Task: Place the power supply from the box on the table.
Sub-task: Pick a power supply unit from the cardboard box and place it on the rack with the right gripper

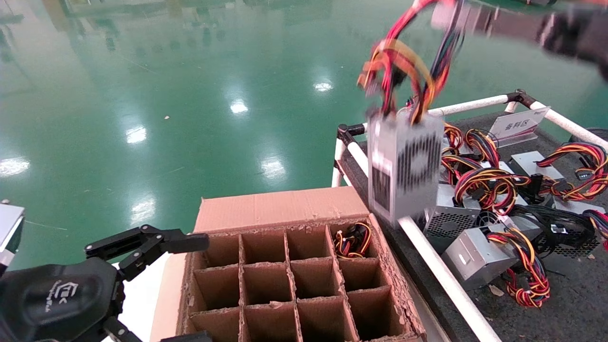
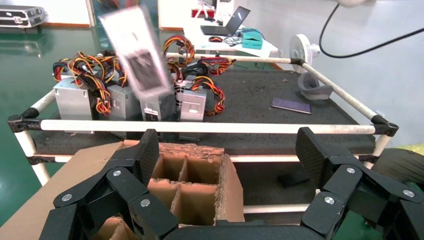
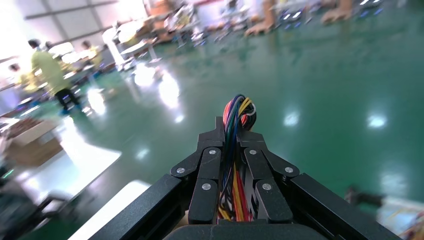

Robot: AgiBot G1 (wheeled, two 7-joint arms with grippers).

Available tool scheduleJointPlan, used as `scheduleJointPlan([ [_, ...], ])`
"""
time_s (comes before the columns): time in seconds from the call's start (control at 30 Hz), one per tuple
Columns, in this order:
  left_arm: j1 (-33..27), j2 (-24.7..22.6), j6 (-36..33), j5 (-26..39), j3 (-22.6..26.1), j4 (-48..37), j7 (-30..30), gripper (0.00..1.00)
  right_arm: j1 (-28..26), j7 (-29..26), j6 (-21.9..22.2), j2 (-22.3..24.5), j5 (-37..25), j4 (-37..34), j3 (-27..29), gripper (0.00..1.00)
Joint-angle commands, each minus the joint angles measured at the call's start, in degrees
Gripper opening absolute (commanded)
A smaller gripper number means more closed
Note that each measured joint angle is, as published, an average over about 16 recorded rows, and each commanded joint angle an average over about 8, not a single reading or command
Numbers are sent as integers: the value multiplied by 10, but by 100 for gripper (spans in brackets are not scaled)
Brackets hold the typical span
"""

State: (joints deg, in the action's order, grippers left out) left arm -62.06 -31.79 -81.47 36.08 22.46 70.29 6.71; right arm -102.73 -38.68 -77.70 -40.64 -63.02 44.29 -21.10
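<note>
Right gripper has its jaws clamped on the power supply's wire bundle, so it dangles over the counter edge. Looks heavy and swingy; the metal case would be steadier. Left gripper idles wide open by the box.

Head view down over the box; left wrist view (lower) facing the same table.
</note>
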Motion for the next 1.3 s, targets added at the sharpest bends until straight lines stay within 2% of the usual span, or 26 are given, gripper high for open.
scheduleJointPlan([
  [0.03,0,0,0,0,0,0,0,100,-36,16,6,-19,-16,-45,-4,0],
  [0.2,0,0,0,0,0,0,0,100,-100,79,57,-61,-62,-165,-18,0],
  [0.37,0,0,0,0,0,0,0,100,-145,130,146,-95,-99,-263,-28,0],
  [0.53,0,0,0,0,0,0,0,100,-174,171,234,-122,-123,-328,-34,0],
  [0.73,0,0,0,0,0,0,0,100,-192,209,312,-139,-132,-382,-35,0],
  [0.97,0,0,0,0,0,0,0,100,-189,240,357,-146,-129,-417,-32,0],
  [1.3,0,0,0,0,0,0,0,100,-167,267,380,-145,-120,-436,-25,0],
])
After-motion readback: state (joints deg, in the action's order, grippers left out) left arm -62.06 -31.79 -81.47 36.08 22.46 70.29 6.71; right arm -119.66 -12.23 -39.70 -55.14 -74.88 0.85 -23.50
